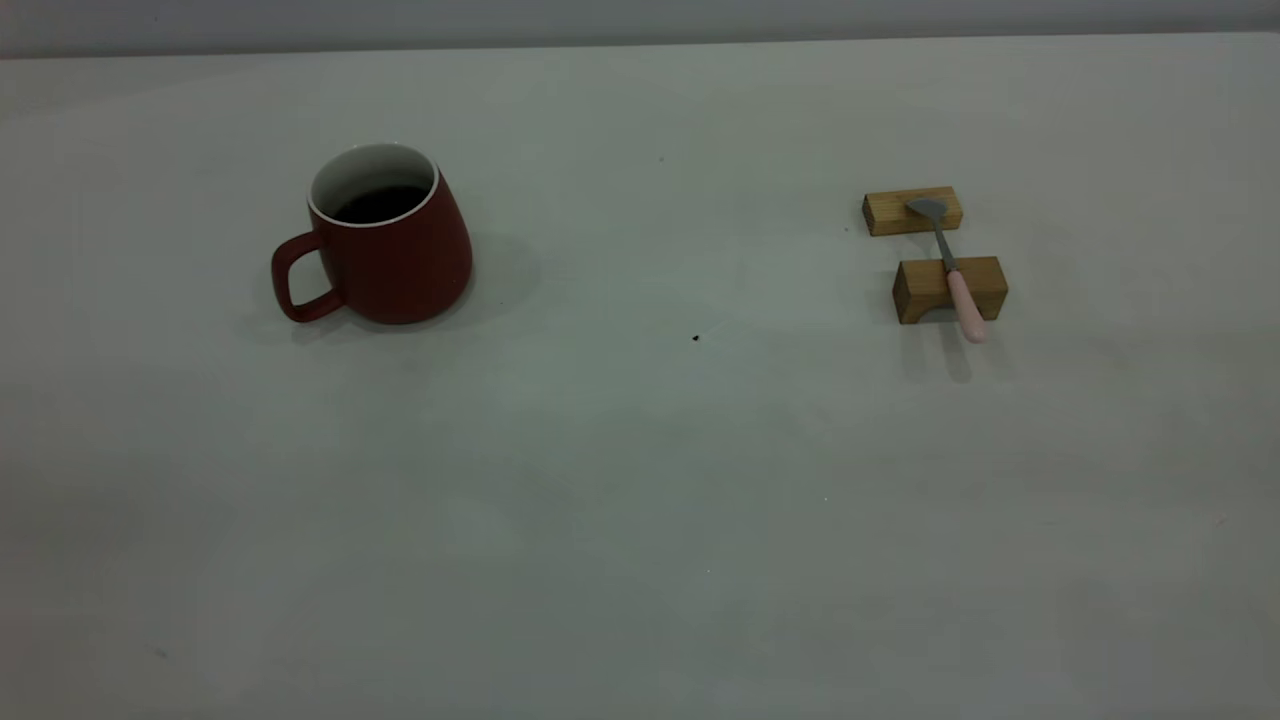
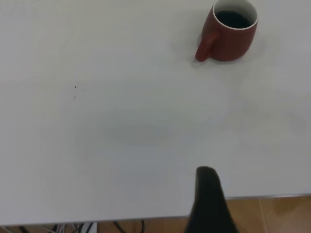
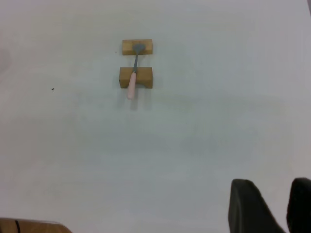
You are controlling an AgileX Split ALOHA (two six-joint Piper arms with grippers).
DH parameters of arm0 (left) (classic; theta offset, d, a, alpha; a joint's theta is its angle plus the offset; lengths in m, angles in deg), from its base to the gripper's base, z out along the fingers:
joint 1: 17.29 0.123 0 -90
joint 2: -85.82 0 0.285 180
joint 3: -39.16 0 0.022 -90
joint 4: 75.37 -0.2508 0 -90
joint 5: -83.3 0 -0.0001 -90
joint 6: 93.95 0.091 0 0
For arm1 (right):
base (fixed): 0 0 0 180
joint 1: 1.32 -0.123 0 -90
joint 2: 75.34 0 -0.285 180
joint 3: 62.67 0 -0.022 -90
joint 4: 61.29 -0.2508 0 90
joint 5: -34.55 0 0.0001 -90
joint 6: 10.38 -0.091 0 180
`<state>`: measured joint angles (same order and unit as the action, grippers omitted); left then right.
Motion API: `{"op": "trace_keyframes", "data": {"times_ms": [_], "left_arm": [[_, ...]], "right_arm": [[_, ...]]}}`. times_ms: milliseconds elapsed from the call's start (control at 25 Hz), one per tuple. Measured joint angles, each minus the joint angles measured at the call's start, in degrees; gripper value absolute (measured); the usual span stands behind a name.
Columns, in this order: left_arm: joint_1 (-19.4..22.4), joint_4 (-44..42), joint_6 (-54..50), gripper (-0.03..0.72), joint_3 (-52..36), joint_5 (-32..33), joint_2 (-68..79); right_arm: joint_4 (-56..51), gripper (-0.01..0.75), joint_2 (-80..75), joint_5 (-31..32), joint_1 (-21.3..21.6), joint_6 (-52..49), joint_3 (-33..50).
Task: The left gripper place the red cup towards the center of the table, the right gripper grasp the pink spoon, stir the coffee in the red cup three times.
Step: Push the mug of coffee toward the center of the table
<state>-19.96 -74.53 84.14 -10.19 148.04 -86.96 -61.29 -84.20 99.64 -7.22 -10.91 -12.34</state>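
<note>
The red cup (image 1: 385, 260) stands upright on the left of the table (image 1: 640, 520), its handle turned to the left, with dark coffee (image 1: 380, 203) inside. In the left wrist view the red cup (image 2: 228, 36) is far off, and my left gripper (image 2: 209, 204) shows only as a dark part over the table's edge. The pink spoon (image 1: 955, 275) lies across two wooden blocks on the right, with its pink handle overhanging the nearer block. My right gripper (image 3: 272, 187) is open and empty, well away from the pink spoon (image 3: 133, 77). Neither arm appears in the exterior view.
The two tan wooden blocks (image 1: 912, 211) (image 1: 950, 290) stand one behind the other on the right. A tiny dark speck (image 1: 695, 338) marks the table's middle. Wooden floor (image 2: 272, 213) shows past the table's edge in the left wrist view.
</note>
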Motion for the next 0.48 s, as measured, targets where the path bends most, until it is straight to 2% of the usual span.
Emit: {"op": "trace_keyframes", "data": {"times_ms": [200,480], "left_arm": [[0.0,0.0,-0.11,0.586,1.98,-1.26,9.0],[0.0,-0.29,-0.11,0.586,4.36,-12.63,32.78]], "right_arm": [[0.0,0.237,0.0,0.0,0.0,0.0,0.0],[0.0,0.237,0.0,0.0,0.0,0.0,0.0]]}}
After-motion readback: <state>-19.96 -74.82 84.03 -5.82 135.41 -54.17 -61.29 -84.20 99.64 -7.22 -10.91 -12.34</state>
